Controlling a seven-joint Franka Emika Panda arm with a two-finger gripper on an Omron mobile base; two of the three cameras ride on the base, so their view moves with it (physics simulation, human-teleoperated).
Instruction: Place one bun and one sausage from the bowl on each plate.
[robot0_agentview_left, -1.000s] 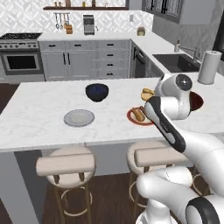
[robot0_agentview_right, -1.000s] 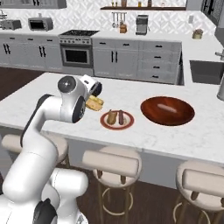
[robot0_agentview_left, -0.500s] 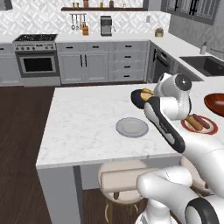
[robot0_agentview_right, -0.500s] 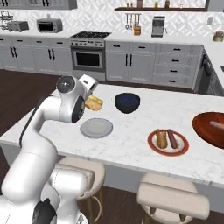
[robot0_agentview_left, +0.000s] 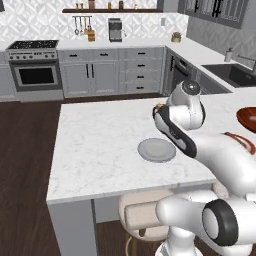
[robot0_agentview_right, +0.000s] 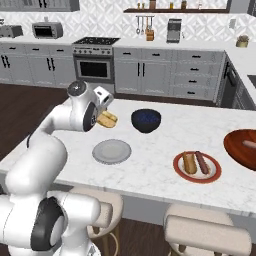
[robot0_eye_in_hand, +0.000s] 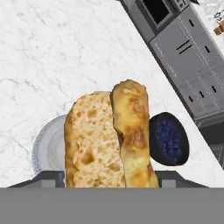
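The gripper (robot0_eye_in_hand: 109, 177) holds a split bun (robot0_eye_in_hand: 109, 140) between its fingers, above the marble counter (robot0_agentview_right: 150, 165). Just below and beyond it lies the grey plate (robot0_agentview_right: 111, 151), bare. The blue bowl (robot0_agentview_right: 146, 120) sits behind that. Farther right the red-rimmed plate (robot0_agentview_right: 197, 167) carries a bun and sausage, with the brown bowl (robot0_agentview_right: 242, 147) beside it, a sausage inside.
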